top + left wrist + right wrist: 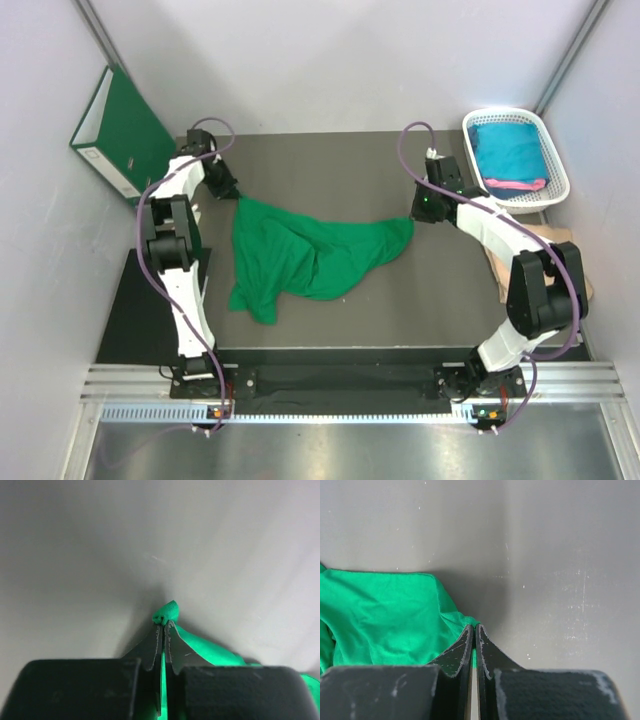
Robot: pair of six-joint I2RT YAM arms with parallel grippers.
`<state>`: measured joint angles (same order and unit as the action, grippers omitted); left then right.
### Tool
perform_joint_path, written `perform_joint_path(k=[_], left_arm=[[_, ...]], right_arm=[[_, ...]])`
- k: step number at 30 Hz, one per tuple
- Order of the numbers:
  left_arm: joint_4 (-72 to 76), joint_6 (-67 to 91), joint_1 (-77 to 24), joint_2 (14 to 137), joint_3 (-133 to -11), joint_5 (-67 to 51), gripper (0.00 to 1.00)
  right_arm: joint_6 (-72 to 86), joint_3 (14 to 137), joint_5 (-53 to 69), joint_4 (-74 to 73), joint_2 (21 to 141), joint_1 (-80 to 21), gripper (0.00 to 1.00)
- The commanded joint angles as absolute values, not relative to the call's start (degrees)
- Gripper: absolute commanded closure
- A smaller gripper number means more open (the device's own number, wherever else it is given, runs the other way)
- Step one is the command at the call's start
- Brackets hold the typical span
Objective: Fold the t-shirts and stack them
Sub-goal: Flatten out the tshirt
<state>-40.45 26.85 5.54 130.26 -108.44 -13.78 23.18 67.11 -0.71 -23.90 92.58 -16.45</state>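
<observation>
Green t-shirt (305, 255) lies crumpled across the dark table (330, 155) btw the two arms. L gripper (163, 624) is pinched on a bunched corner at its far-left end — cloth pokes past the tips. R gripper (473, 628) is clamped on the shirt's right edge. Teal t-shirt (505, 145), w/ pink one (520, 185) showing at its near edge, sits in the white basket (500, 113) far right — green binder (125, 130) leans far left.

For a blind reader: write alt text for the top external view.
A crumpled green t-shirt lies on a table, its left and right corners pinched by the left pincer and right pincer. A white basket of cloth stands far right, a green binder far left.
</observation>
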Motion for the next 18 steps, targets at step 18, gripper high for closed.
perform_joint_path(k=[18], left_arm=[[-55.27,26.02,1.5,84.21,-60.82,-22.07,0.98]], right_arm=[[24.26,64.86,-0.27,-22.41,91.14,-16.61,1.0]])
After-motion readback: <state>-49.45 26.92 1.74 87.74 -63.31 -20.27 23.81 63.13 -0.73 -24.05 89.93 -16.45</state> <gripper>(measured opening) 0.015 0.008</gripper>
